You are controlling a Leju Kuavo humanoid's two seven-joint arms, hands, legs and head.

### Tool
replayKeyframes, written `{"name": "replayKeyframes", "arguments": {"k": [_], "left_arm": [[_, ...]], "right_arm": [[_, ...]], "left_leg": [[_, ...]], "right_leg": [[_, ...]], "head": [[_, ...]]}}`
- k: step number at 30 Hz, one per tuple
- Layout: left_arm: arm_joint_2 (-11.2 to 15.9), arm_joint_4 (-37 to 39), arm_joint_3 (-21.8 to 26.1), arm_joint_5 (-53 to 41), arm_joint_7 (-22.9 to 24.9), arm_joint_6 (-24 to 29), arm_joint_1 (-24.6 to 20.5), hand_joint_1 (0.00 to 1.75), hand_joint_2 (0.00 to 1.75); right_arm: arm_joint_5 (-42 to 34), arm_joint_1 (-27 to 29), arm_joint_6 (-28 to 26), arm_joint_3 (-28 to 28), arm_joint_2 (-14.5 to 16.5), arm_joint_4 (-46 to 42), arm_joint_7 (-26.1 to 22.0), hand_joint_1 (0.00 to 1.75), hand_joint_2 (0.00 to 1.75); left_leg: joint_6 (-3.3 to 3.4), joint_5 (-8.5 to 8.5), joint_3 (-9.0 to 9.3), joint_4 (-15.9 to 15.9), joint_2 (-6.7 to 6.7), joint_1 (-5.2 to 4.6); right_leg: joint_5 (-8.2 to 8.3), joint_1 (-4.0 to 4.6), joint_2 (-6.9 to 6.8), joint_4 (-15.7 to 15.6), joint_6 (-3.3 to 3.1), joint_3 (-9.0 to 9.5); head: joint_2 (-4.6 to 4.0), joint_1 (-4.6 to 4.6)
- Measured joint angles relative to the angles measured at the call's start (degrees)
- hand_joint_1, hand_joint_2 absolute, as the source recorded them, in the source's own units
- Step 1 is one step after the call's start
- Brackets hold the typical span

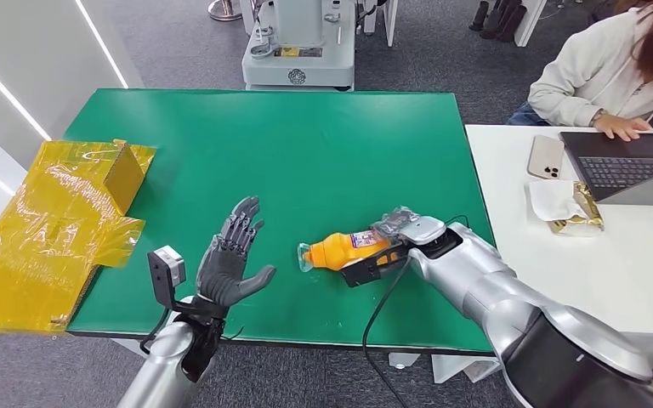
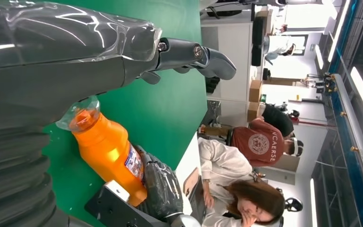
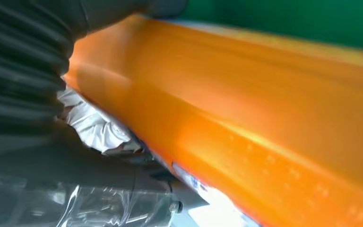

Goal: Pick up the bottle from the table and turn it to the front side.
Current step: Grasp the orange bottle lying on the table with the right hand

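While my right hand does the holding, the scene from nine o'clock across reads like this. At nine o'clock on the green felt-covered surface (image 1: 306,136), a crumpled yellow cellophane-wrapped cardboard box (image 1: 59,229) hangs partly over the edge; its flap stands open, but I cannot tell what, if anything, is inside.

Toward seven o'clock, my left hand (image 1: 231,255) is raised over the surface with its fingers spread and nothing in it. I judge it waits there, palm toward the bottle, ready to take or steady it once the label needs turning.

Just right of centre lies the orange plastic juice bottle (image 1: 344,249), on its side, with its capped neck pointing to nine o'clock toward my left hand. It looks full of orange liquid. A clear film covers the cap, and a label band shows near the base. My right hand (image 1: 404,234), wrapped in clear plastic, is closed around the base end. The bottle seems low against the surface, so I judge the lift has barely begun, if at all.

At three o'clock stands a white desk (image 1: 612,263) carrying a phone, a laptop and a gold snack wrapper on tissue, with a person in a pale hoodie (image 1: 595,76) typing there.
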Motion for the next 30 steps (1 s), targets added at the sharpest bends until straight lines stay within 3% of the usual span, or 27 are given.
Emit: {"name": "replayKeyframes", "arguments": {"k": [3,5,18,21,26,30], "left_arm": [[0.0,-0.3,0.2,0.0,0.0,0.0,0.3,0.00,1.75],[0.1,-0.4,0.3,-0.1,0.0,0.0,0.5,0.00,1.75],[0.3,-2.1,0.5,-0.7,0.0,-0.3,2.2,0.00,1.75],[0.3,-2.6,0.9,-1.1,-0.1,-0.2,2.7,0.00,1.75],[0.3,-4.3,2.0,-2.6,-0.7,1.5,4.7,0.00,1.75],[0.3,-5.4,2.4,-3.2,-0.8,2.1,5.5,0.00,1.75]], "right_arm": [[-0.2,0.0,-0.1,0.0,0.1,0.0,0.0,1.66,1.75],[-0.9,0.1,-0.7,0.0,0.2,0.0,-0.2,1.75,1.75],[-7.6,1.4,-5.8,-2.4,-0.2,-0.1,-5.2,1.75,1.75],[-11.9,2.9,-9.2,-4.6,-0.9,-0.9,-9.0,1.75,1.75],[-26.1,10.1,-13.2,-13.4,-2.8,-5.8,-21.0,1.75,1.75],[-27.9,14.4,-14.6,-18.8,-3.9,-10.2,-22.7,1.75,1.75]], "left_leg": [[0.00,0.00,0.04,0.0,0.00,0.00],[-0.01,0.01,0.06,0.0,0.00,0.01],[-0.01,0.01,0.08,0.0,0.03,0.01],[-0.01,0.00,0.06,0.0,0.02,0.01],[-0.01,-0.02,0.02,0.0,-0.04,0.01],[-0.01,-0.04,0.00,0.0,-0.02,0.00]], "right_leg": [[0.00,0.00,0.00,0.0,0.00,0.03],[0.00,0.00,0.00,0.0,0.00,0.05],[0.00,0.00,0.03,0.0,0.00,0.05],[0.00,0.01,0.02,0.0,0.00,0.04],[-0.03,0.01,-0.01,0.0,0.00,0.02],[-0.06,0.01,-0.01,0.0,-0.02,0.00]], "head": [[0.00,-0.01],[0.00,-0.01],[0.00,-0.01],[0.00,0.00],[0.00,0.01],[0.00,0.00]]}}
